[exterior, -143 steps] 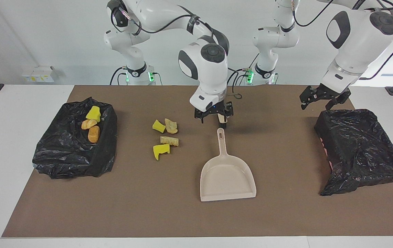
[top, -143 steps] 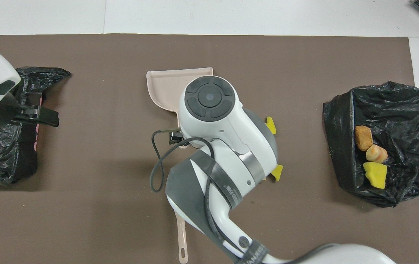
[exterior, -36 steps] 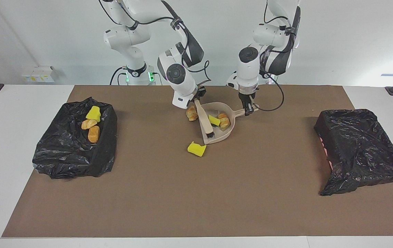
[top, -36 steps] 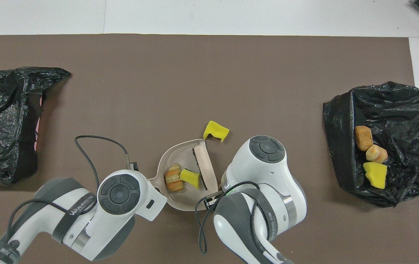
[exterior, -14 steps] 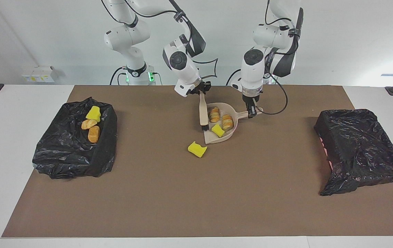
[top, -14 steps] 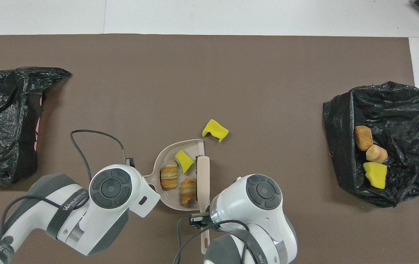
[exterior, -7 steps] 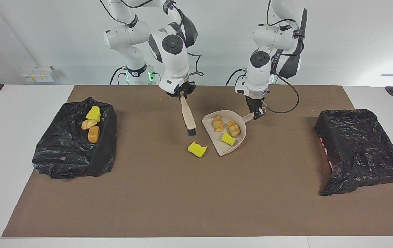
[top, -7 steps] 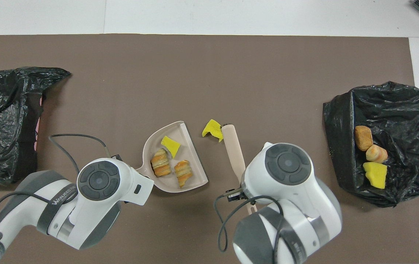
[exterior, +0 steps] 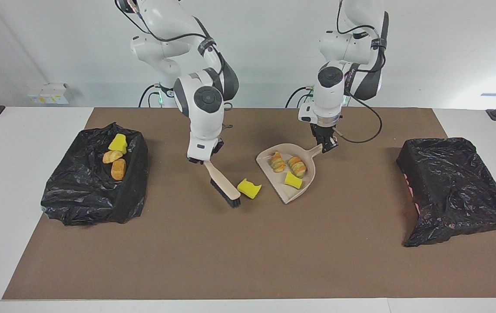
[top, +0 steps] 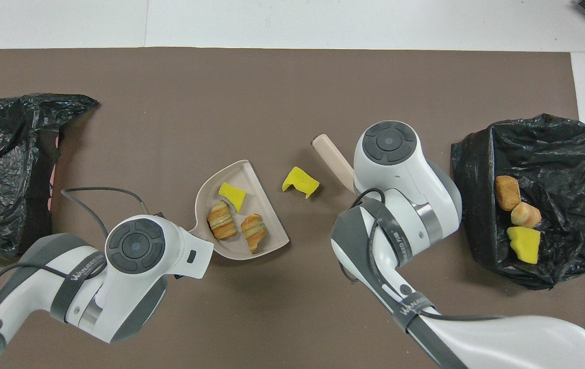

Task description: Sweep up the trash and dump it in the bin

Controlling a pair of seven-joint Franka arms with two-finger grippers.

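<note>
On the brown mat point(exterior: 248, 261), big to small:
- bin, right arm's end: black-bagged bin point(exterior: 83, 200), open. Three scraps point(exterior: 117, 156) lie in it, one yellow and two tan.
- bin, left arm's end: second black-bagged bin point(exterior: 456, 191). I can't see anything in it.
- right gripper point(exterior: 203, 160): clamped on the brush handle, over the mat between the loaded bin and the loose chunk.
- left gripper point(exterior: 327, 147): closed on the tip of the dustpan handle, nearer to the robots than the pan body.
- dustpan point(exterior: 306, 182): mid-mat, carrying two bread lumps point(exterior: 287, 163) and one yellow chunk point(exterior: 292, 179). Its open edge faces the right arm's end and away from the robots.
- brush point(exterior: 221, 182): long axis slants from the right gripper down and away from the robots. The bristle end is low at the mat.
- loose yellow chunk point(exterior: 249, 188): on the mat, the only scrap outside a pan or bin.
- key relation: the chunk sits between the brush head and the pan mouth. The brush is just beside it toward the right arm's end, and I can't tell whether they touch. The pan edge is near it toward the left arm's end.
- call: sweep toward the left arm's end, across the brush's long axis. The right arm is the nearer one.
- risk: the chunk is about level with the outer end of the pan's open edge, so it could slip past that corner.
</note>
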